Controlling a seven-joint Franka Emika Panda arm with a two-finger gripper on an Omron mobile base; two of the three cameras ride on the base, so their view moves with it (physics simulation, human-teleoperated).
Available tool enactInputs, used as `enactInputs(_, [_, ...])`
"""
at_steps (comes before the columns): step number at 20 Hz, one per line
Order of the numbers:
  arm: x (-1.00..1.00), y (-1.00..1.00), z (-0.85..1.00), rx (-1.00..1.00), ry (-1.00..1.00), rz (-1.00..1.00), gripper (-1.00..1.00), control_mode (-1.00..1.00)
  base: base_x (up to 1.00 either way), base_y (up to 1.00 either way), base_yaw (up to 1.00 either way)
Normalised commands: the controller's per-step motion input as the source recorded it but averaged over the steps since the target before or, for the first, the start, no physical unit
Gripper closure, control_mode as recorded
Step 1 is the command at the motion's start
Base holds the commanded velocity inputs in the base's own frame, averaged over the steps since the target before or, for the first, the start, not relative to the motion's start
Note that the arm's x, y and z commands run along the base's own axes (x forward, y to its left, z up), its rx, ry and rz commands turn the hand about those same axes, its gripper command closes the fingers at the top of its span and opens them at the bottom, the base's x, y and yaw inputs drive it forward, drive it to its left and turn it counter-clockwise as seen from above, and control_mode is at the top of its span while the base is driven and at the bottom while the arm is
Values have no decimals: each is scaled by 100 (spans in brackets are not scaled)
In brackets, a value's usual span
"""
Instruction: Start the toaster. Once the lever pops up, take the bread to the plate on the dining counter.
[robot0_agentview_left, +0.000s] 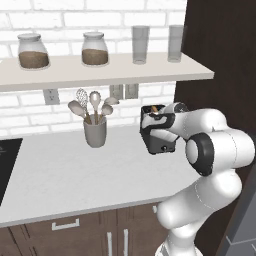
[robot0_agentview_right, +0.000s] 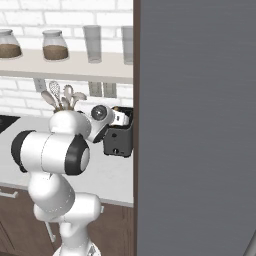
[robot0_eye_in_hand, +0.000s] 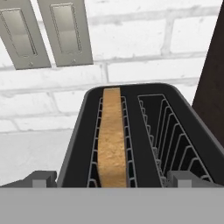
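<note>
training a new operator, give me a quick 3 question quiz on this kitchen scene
1. True or false: the bread stands in the left slot of the toaster, as the hand view shows it.
2. Multiple choice: what stands on the counter left of the toaster? A) a kettle B) a utensil cup C) a pan
3. Fill in: the shelf holds two jars and two empty ____.

Key:
1. True; the right slot is empty.
2. B
3. glasses
</note>
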Motion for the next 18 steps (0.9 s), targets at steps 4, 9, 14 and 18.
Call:
enactInputs(4, [1,0,0,0,0,0,-100,-100,0,0,0])
enactInputs(9, [6,0,0,0,0,0,-100,-100,0,0,0])
enactInputs(14, [9,0,0,0,0,0,-100,-100,0,0,0])
enactInputs(18, [3,0,0,0,0,0,-100,-100,0,0,0])
